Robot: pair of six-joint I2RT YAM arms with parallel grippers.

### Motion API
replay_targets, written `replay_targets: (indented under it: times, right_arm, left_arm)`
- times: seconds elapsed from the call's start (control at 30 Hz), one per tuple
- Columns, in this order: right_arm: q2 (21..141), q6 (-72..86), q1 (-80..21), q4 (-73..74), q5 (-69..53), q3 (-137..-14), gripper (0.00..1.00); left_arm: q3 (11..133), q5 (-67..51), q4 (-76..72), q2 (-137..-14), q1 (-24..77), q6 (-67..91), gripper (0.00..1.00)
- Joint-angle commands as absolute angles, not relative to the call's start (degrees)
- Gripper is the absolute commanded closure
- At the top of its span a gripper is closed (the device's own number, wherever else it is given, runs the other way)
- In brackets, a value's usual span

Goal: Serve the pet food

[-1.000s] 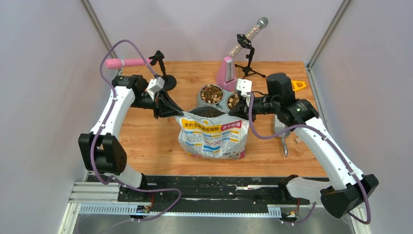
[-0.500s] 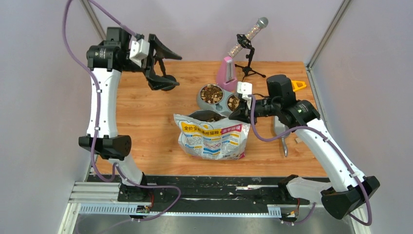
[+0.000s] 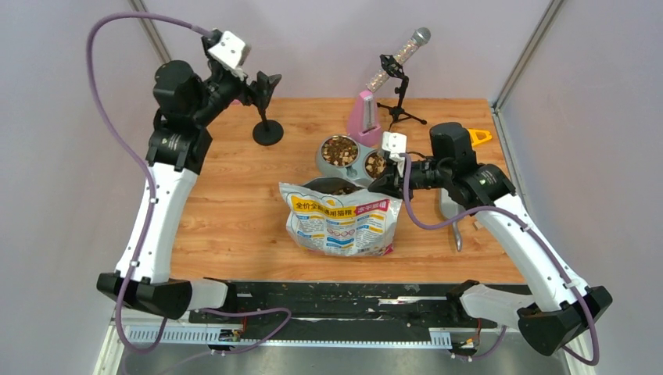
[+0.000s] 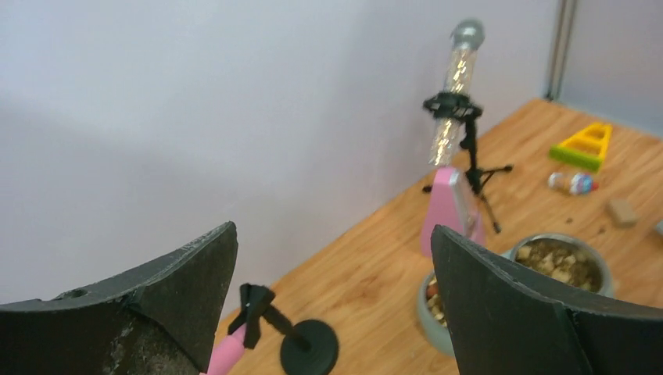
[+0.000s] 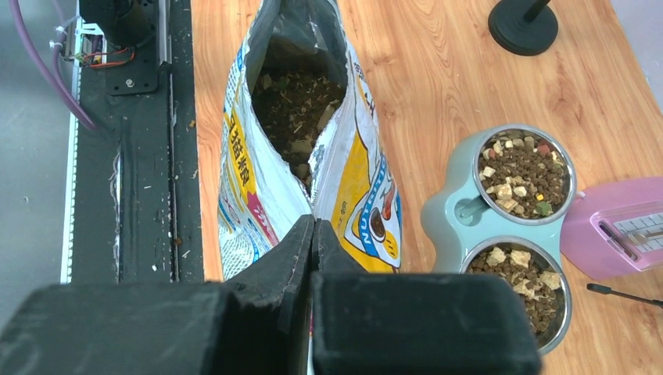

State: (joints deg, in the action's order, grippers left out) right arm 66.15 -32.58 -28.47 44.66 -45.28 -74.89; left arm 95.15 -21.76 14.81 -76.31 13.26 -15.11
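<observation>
Left gripper (image 4: 332,234) is wide open and empty, raised high over the far-left corner and well apart from the work. Right gripper (image 5: 313,223) is closed, fingertips meeting on the near rim of the bag (image 3: 340,219); it looks pinched on the film, though the contact itself is hidden under the fingers. Kibble (image 5: 297,101) sits deep inside the open bag, and both bowls (image 5: 447,223) just beyond it also hold some, heaped near their rims. The bag stands on the table with its mouth gaping toward the bowls. My judgement on handling: the kibble is dry, light and loose, so it will roll and scatter and cannot be pinched directly; I have to move it through the bag. The film is soft and probably slick, and it will sag under the load. The best hold is a folded rim at a mouth corner, with the second hold low for tipping.
</observation>
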Motion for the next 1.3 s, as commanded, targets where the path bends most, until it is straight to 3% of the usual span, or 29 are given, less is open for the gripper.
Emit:
replay_targets:
  times: [0.0,0.07,0.17,0.27,0.33,0.4,0.47,0.53,0.7,0.8,1.0,1.27]
  right_arm:
    - [63.3,-30.4,-28.9,40.4,-45.6,-73.6,1.0]
    - [63.4,-30.0,-28.8,40.3,-45.7,-73.9,1.0]
    - [62.8,-29.8,-28.4,40.8,-45.3,-73.7,1.0]
    - [61.5,-29.7,-28.8,40.1,-45.4,-72.2,1.0]
    - [61.0,-28.9,-28.9,38.7,-46.1,-71.2,1.0]
    - [61.0,-28.0,-28.8,37.5,-45.5,-70.7,1.0]
    - [61.4,-27.1,-28.8,37.0,-44.7,-71.0,1.0]
    - [61.7,-26.4,-28.8,37.2,-43.9,-71.6,1.0]
    - [60.9,-26.0,-28.8,37.0,-45.4,-72.1,1.0]
    - [60.6,-24.6,-28.8,36.5,-45.1,-72.3,1.0]
    - [60.4,-22.2,-28.8,35.9,-43.4,-73.0,1.0]
    - [60.3,-20.3,-28.8,36.2,-41.5,-72.8,1.0]
  left_arm:
    - [93.1,-28.0,9.9,-69.5,13.1,3.5,0.0]
    - [83.3,-39.3,-4.0,-66.8,13.1,15.2,0.0]
    - [70.4,-54.9,-40.7,-66.0,13.3,34.8,0.0]
    - [70.7,-60.3,-45.1,-69.2,14.2,45.5,0.0]
    - [73.5,-60.4,-37.9,-71.3,16.1,47.6,0.0]
    - [78.2,-57.6,-24.5,-72.8,19.9,39.1,0.0]
    - [85.8,-45.5,6.7,-74.1,27.1,12.3,0.0]
    - [90.7,-39.3,18.9,-75.7,34.2,-1.8,0.0]
    - [98.2,-46.4,30.7,-80.4,38.1,-12.1,0.0]
    - [104.0,-40.1,43.5,-85.1,42.5,-21.3,0.0]
    - [101.8,-27.4,45.9,-85.4,48.2,-27.1,0.0]
    - [103.9,-31.3,61.2,-88.8,48.7,-35.9,0.0]
